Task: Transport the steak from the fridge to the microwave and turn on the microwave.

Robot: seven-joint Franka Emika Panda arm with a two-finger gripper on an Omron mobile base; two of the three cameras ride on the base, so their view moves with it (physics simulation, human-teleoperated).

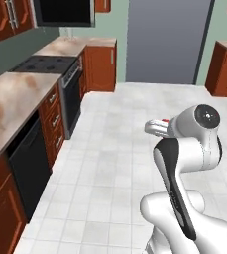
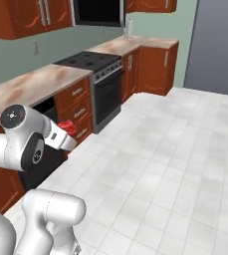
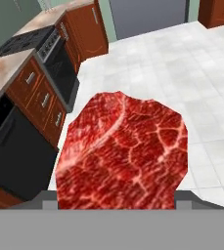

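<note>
in the left base view, the marbled worktop (image 1: 11,101) runs along the left wall, with a black dishwasher front (image 1: 28,166) below it and red-brown drawers (image 1: 53,124) next to that. further back sits the black stove (image 1: 48,64) with its dark oven door, and above it hangs the microwave (image 1: 64,12), its dark front shut. a second stretch of worktop turns the corner behind the stove. a tall grey doorway panel stands at the far end of the white tiled floor (image 1: 115,149), with red-brown cabinets on both sides. toward the right, the white arm (image 1: 184,158) is folded up over the floor, well away from the microwave.

in the right base view, the arm's wrist points toward the lower cabinets, and a bit of red shows at its tip: the steak (image 2: 67,128), carried in the air just in front of the drawers beside the dishwasher.

in the hand view, the steak (image 3: 125,154) looms large and close, a marbled red slab sitting between the two fingers of the claw (image 3: 118,197), whose grey tips peek out at either side of its lower edge. the claw stands wide, closed on the steak across its breadth. behind the meat lie the floor, the stove and the grey doorway panel.
</note>
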